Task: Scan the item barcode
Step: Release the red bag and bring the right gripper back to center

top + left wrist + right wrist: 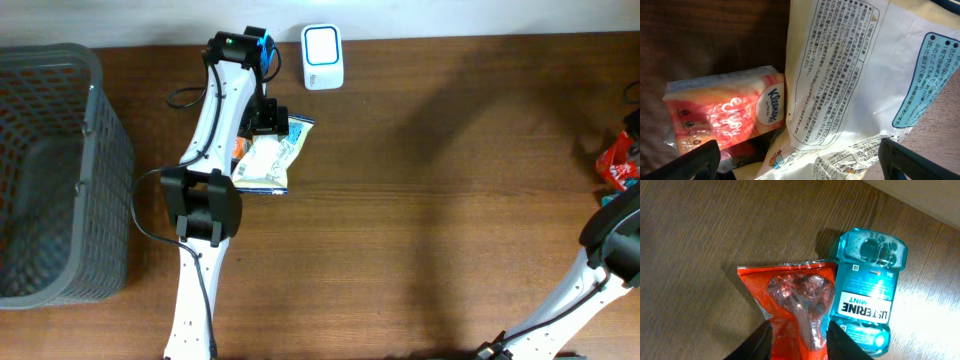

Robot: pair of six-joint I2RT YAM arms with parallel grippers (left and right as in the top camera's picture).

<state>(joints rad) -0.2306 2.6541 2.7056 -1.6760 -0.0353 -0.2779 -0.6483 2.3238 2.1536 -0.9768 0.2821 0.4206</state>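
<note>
Looking from overhead, the left gripper hangs over the pack of wipes near the worktop's back edge, close to the white scanner, with no barcode presented yet. Its wrist view shows the jaws wide apart and empty above that pack and a tissue pack tucked against it. At the right edge, the right gripper straddles a red pouch beside a mouthwash bottle; I cannot tell whether it pinches, so lifting and scanning seem left.
</note>
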